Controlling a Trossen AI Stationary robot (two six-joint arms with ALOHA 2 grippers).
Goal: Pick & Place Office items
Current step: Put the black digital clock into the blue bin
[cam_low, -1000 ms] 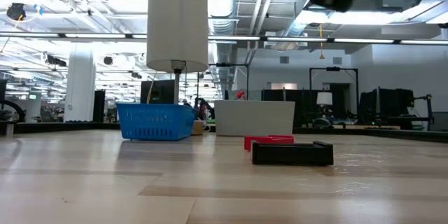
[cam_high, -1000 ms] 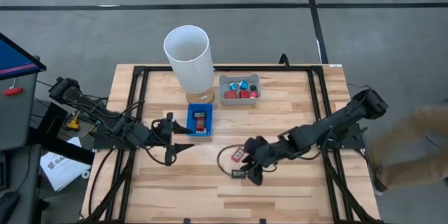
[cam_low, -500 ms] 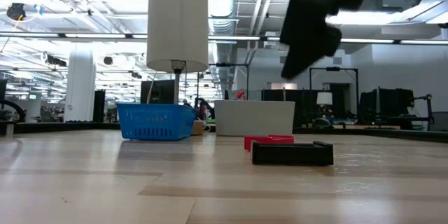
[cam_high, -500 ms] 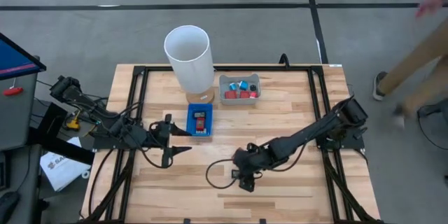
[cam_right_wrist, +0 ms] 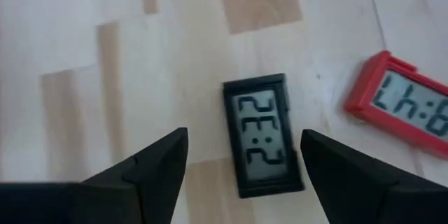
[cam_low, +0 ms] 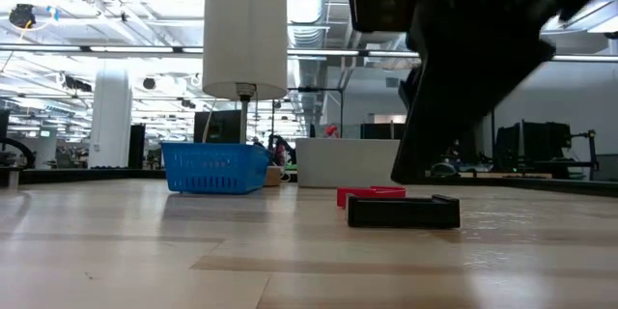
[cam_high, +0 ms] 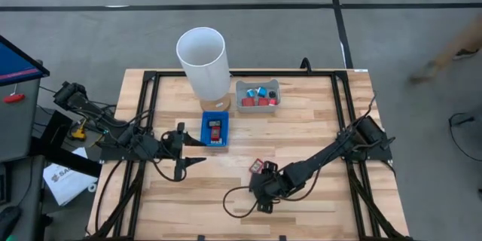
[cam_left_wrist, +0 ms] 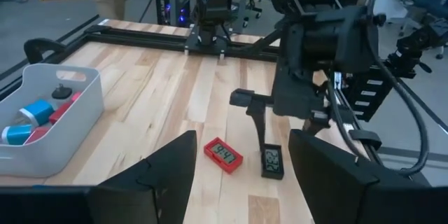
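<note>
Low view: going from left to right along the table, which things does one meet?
Blue basket → white tray → red clock → black clock. The white cylinder rises above the basket, and the right gripper hangs above the clocks, so I leave both out of the order.

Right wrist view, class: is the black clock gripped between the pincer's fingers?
No: the black clock lies flat on the wooden table, apart from both fingers of the open right pincer.
</note>
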